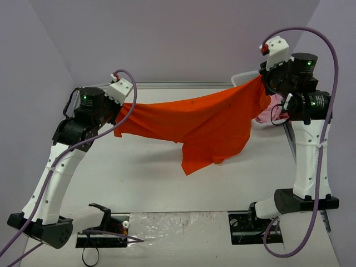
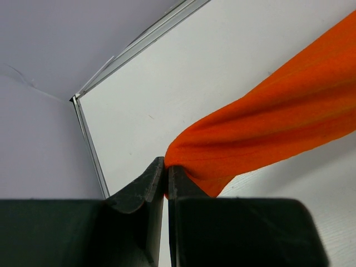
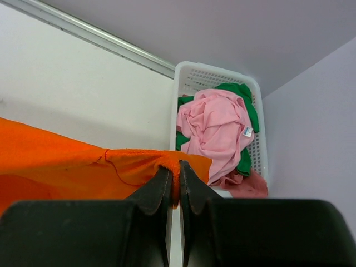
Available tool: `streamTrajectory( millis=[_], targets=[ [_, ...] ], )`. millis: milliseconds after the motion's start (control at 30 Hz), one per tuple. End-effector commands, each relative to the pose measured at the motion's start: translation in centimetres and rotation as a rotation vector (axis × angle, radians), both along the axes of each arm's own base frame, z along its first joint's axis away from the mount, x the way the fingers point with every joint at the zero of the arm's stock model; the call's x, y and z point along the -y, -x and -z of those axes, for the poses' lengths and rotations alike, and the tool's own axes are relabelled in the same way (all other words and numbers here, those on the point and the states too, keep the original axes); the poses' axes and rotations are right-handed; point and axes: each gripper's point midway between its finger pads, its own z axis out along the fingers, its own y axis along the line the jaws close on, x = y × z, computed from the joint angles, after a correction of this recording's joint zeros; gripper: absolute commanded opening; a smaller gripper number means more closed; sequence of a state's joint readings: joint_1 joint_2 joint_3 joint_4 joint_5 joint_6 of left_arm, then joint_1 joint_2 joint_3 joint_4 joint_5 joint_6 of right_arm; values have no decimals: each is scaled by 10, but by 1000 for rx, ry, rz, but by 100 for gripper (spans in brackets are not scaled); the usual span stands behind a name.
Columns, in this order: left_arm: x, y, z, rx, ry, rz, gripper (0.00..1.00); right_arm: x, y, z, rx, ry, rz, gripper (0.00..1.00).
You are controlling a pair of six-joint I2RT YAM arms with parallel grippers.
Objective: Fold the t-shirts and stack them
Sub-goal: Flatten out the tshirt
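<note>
Above my white counter (image 1: 139,178) the orange shirt (image 1: 206,125) hangs stretched in the air. Its long axis runs left to right and climbs toward the far right corner, and 1 loose flap droops from the middle toward the near edge. It is plain bright orange and creased; I cannot make out collar or sleeves. The basket (image 3: 214,69) in the far right corner holds a crumpled pink shirt (image 3: 211,125) over a mostly hidden green shirt (image 3: 240,92). My left gripper (image 2: 166,164) is clamped on the orange shirt's left end, and my right gripper (image 3: 179,167) pinches its right end.
</note>
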State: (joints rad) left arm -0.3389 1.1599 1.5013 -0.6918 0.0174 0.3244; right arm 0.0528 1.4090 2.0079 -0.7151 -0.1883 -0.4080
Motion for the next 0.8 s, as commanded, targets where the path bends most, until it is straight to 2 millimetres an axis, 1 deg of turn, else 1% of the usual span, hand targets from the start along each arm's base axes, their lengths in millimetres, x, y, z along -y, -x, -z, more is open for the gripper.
streamTrajectory(
  millis=[0,33,100,133,167,200,233,300,333,367,400,433,467,500,533,567,600,633,700,733,767],
  targets=[
    [-8,-15,-5,46,9,-67,2,-5,-28,22,-58,-18,-13,0],
    [-9,-18,5,30,-4,-79,2,-8,-37,33,-86,-19,-23,0],
    [-7,-28,16,17,-13,-84,2,-11,-47,44,-110,-19,-29,0],
    [-7,-31,24,4,-27,-83,2,-13,-56,55,-137,-19,-32,0],
    [-8,-36,32,-9,-41,-87,2,-14,-59,60,-149,-20,-35,0],
    [-7,-40,34,-3,-44,-86,2,-16,-61,64,-161,-22,-36,0],
    [-9,-43,47,-21,-67,-83,3,-18,-63,74,-185,-21,-40,0],
    [-10,-50,61,-24,-107,-69,3,-26,-61,84,-208,-19,-71,0],
    [-10,-52,70,-32,-127,-60,2,-28,-59,97,-239,-17,-81,0],
    [-12,-54,94,-65,-155,-61,2,-34,-57,104,-252,-13,-94,0],
    [-14,-55,106,-81,-183,-56,2,-36,-55,108,-259,-9,-96,0],
    [-14,-58,122,-106,-205,-56,2,-39,-55,124,-288,2,-100,0],
    [-17,-59,141,-125,-224,-63,2,-40,-54,131,-302,9,-98,0],
    [-19,-60,152,-142,-245,-65,2,-43,-55,137,-313,24,-96,0],
    [-20,-62,168,-174,-260,-63,2,-44,-56,144,-325,35,-93,0],
    [-20,-65,174,-174,-264,-66,2,-45,-57,151,-338,42,-91,0],
    [-23,-63,188,-199,-277,-71,2,-48,-58,164,-368,51,-93,0],
    [-23,-67,201,-214,-286,-76,2,-51,-60,169,-378,57,-96,0],
    [-28,-69,216,-235,-303,-96,2,-55,-65,183,-404,74,-93,0],
    [-28,-72,229,-262,-315,-100,2,-57,-67,188,-414,81,-92,0],
    [-29,-76,231,-256,-315,-109,2,-59,-69,191,-418,85,-89,0]
  ],
)
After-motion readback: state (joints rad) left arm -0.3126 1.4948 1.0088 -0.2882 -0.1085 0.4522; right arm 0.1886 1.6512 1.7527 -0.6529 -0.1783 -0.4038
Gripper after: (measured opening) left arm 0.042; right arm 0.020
